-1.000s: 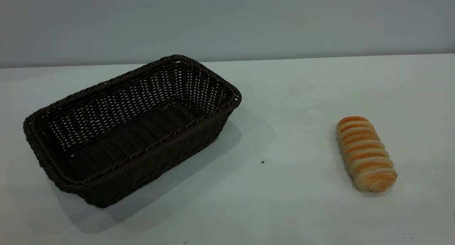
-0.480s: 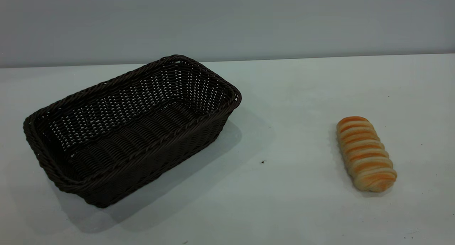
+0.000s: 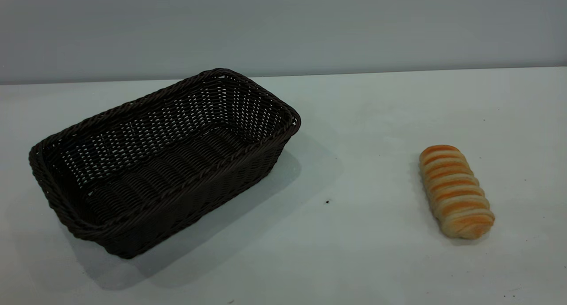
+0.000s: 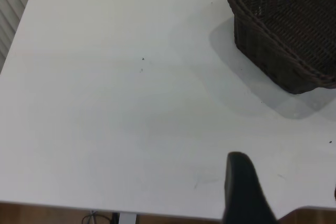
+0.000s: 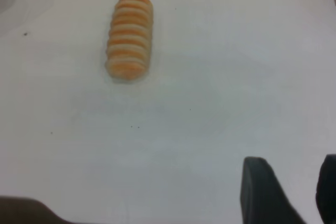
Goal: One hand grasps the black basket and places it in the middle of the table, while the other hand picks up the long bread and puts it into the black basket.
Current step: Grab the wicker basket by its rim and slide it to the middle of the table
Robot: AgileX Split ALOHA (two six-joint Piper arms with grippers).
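The black basket [image 3: 164, 159] stands empty on the left half of the white table [image 3: 363, 119]; one of its corners shows in the left wrist view [image 4: 283, 30]. The long bread [image 3: 456, 192] lies on the table at the right, and it also shows in the right wrist view [image 5: 129, 36]. No gripper shows in the exterior view. My left gripper [image 4: 286, 174] is open and empty above the table's edge, well short of the basket. My right gripper [image 5: 293, 160] is open and empty above bare table, well apart from the bread.
A tiny dark speck [image 3: 327, 202] lies between basket and bread. A grey wall [image 3: 283, 26] backs the table. The table's near edge [image 4: 105, 209] shows in the left wrist view, with wooden floor below it.
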